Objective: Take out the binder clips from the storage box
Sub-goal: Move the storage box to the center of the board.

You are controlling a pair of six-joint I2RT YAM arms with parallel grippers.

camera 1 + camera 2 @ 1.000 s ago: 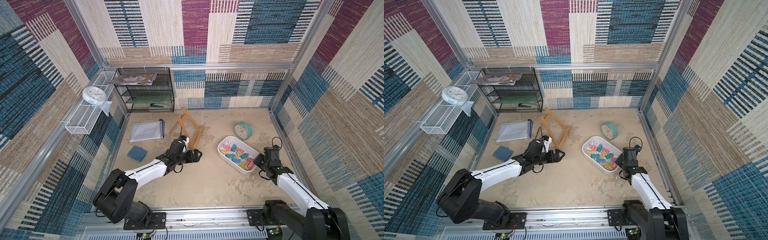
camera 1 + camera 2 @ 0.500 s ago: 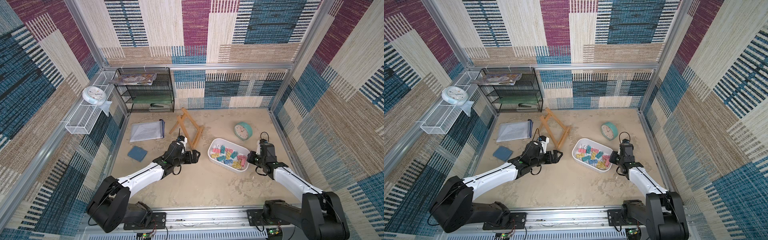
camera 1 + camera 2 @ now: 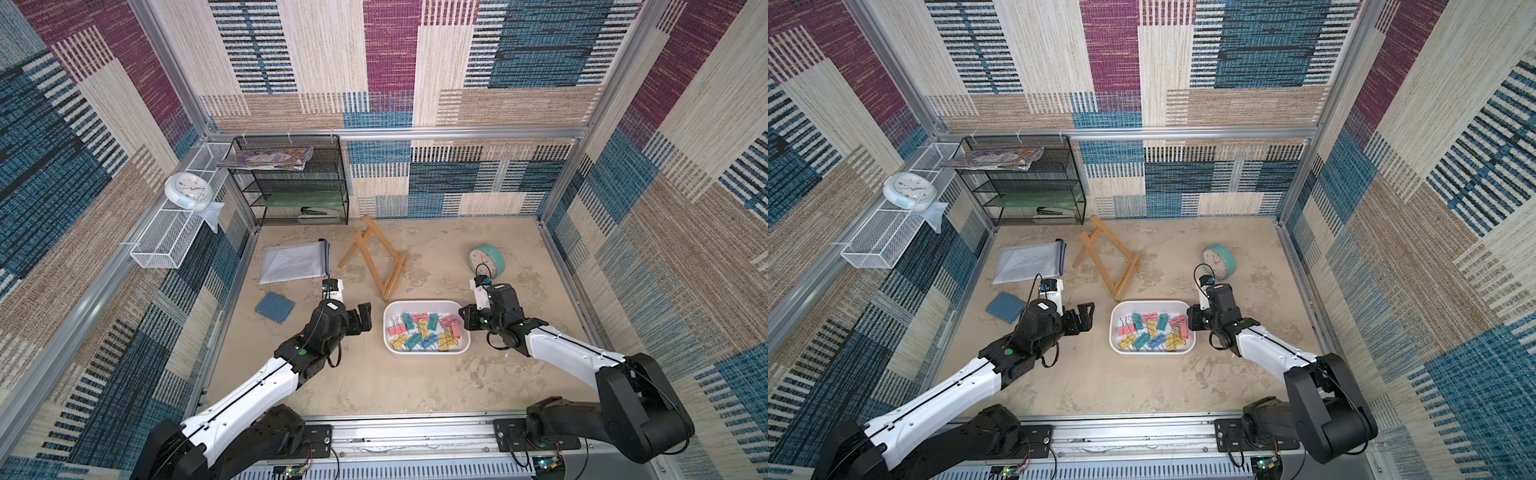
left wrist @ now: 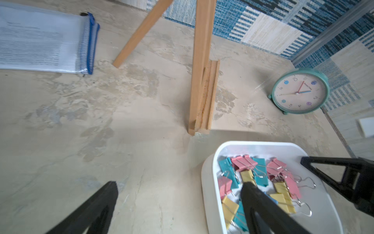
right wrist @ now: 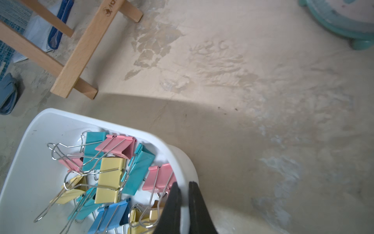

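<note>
The storage box (image 3: 424, 304) (image 3: 1150, 304) is a shallow white tray lying mid-table, square to the front edge. Several pastel binder clips (image 3: 424, 332) (image 3: 1152, 332) (image 5: 113, 172) (image 4: 261, 178) lie heaped inside it. My right gripper (image 3: 464, 318) (image 5: 183, 185) is shut on the box's right wall, one finger inside and one outside. Wide open and holding nothing, my left gripper (image 3: 365, 318) (image 4: 179, 188) hovers just left of the box. In the left wrist view one of its fingers (image 4: 255, 200) overlaps the clips.
A wooden easel (image 3: 374, 257) stands just behind the box. A teal clock (image 3: 486, 261) stands at the back right. A document pouch (image 3: 295, 262) and a blue pad (image 3: 274, 307) lie at the left. A black mesh shelf (image 3: 299, 183) and a wire basket (image 3: 166, 237) sit far left.
My right gripper has dragged the box leftward and a little nearer, turning it square to the front edge. My left gripper has drawn back to the left, still open.
</note>
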